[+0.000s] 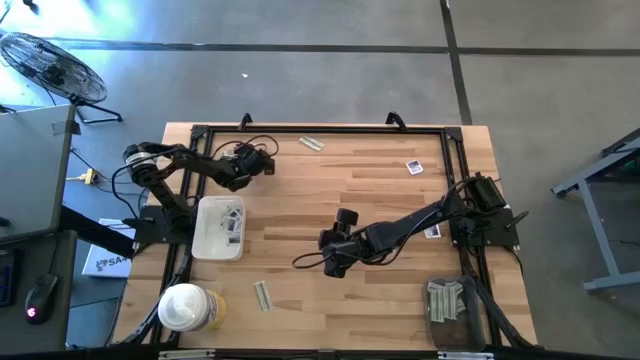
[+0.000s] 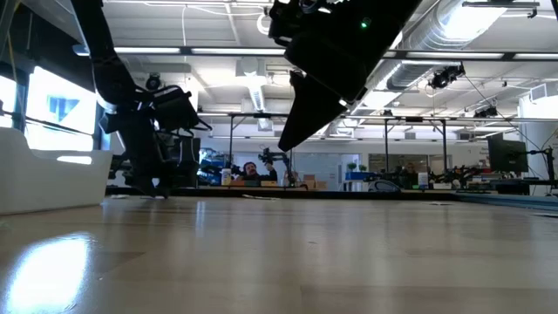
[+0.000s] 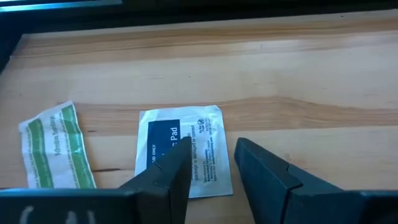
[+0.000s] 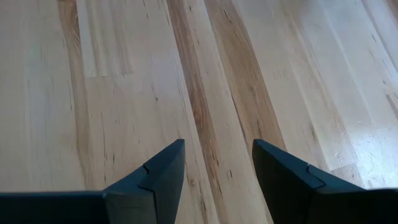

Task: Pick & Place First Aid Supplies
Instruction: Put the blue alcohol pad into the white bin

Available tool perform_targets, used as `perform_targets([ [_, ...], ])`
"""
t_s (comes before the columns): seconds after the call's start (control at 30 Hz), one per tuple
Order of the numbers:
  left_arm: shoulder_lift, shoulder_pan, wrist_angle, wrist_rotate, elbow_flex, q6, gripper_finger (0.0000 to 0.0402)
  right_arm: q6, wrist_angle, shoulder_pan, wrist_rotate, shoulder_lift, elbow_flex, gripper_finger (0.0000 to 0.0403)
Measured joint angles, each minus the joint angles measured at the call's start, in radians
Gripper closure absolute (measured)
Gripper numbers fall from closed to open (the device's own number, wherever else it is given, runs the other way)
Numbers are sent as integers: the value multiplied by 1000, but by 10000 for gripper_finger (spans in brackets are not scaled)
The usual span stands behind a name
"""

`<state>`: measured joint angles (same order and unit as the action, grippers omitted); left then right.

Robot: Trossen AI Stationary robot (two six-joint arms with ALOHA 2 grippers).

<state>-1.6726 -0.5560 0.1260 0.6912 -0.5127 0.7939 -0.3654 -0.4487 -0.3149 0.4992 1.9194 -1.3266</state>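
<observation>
Square white packet point(image 3: 184, 148) lies flat on desk point(image 3: 298, 74), under left claw point(image 3: 211, 163), fingers apart. Step: picking. Next: lower, close on it. Right claw point(image 4: 217, 165) waits mid-desk, apart.

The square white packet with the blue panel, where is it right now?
In the left wrist view the square white packet lies flat on the wooden table, just ahead of the left gripper, with a green-striped strip lying beside it, apart.

Table: light wooden top point(image 1: 330, 200), black frame along its edges.
Tray: white, rectangular point(image 1: 205, 240), left side.
Tub: round, white-lidded point(image 1: 182, 306), near-left corner.
Fan: floor-standing point(image 1: 45, 62), beyond the table.
</observation>
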Motion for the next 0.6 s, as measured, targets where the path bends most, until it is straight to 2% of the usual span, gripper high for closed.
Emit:
perform_targets([
  [0.23,-2,0,9,-8,20,-3,302,0,6,0,3,0,0,220],
  [0.6,-4,1,14,-24,20,-24,397,0,6,0,3,0,0,220],
])
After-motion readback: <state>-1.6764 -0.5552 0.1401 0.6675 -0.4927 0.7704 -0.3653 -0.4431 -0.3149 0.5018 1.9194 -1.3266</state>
